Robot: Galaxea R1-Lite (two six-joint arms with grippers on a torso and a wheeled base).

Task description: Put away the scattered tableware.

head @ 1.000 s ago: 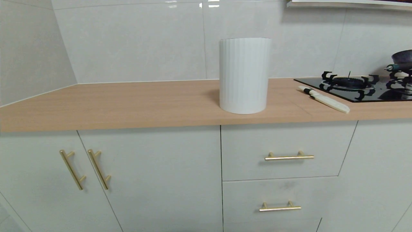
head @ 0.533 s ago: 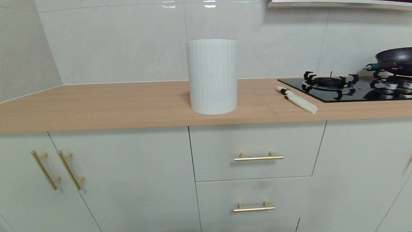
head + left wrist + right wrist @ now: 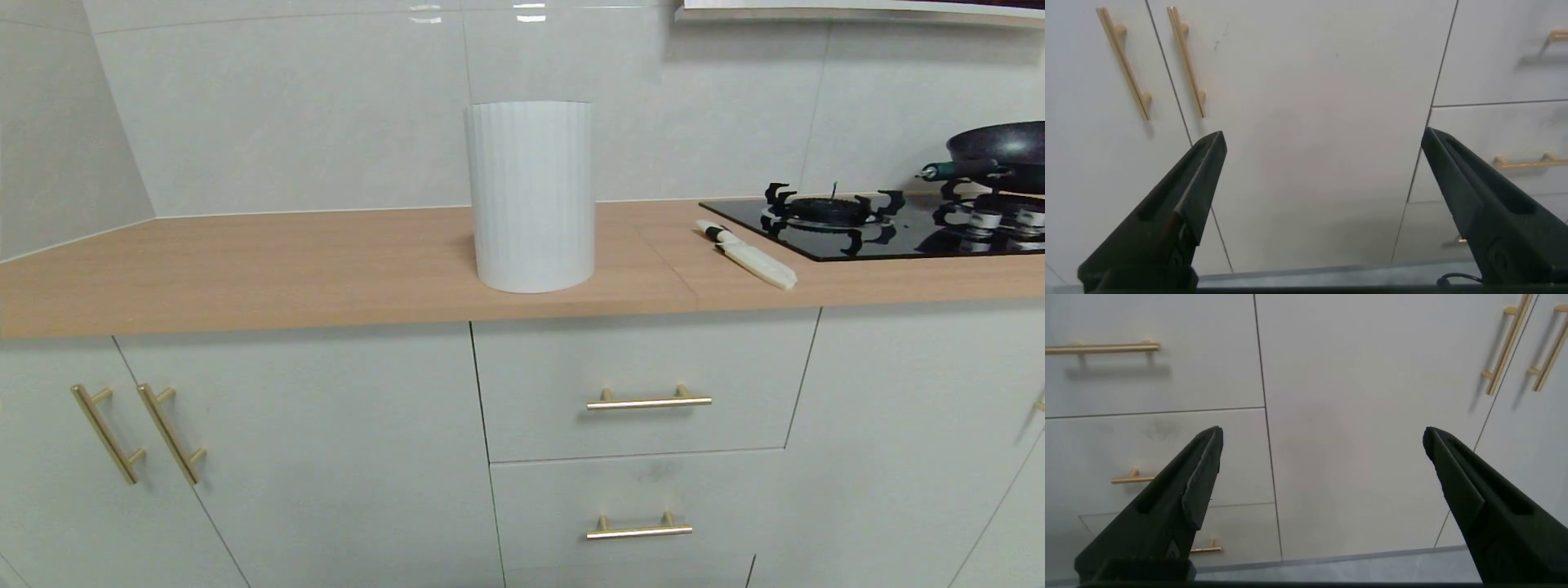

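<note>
knife (image 3: 747, 255) flat on counter (image 3: 286, 269), beside hob (image 3: 898, 245) | pan (image 3: 1000, 143) cut off at right edge | left jaws, right jaws spread, empty

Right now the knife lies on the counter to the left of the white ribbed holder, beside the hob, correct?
No. The knife lies on the counter to the right of the white ribbed holder, beside the hob; the head view shows it.
</note>
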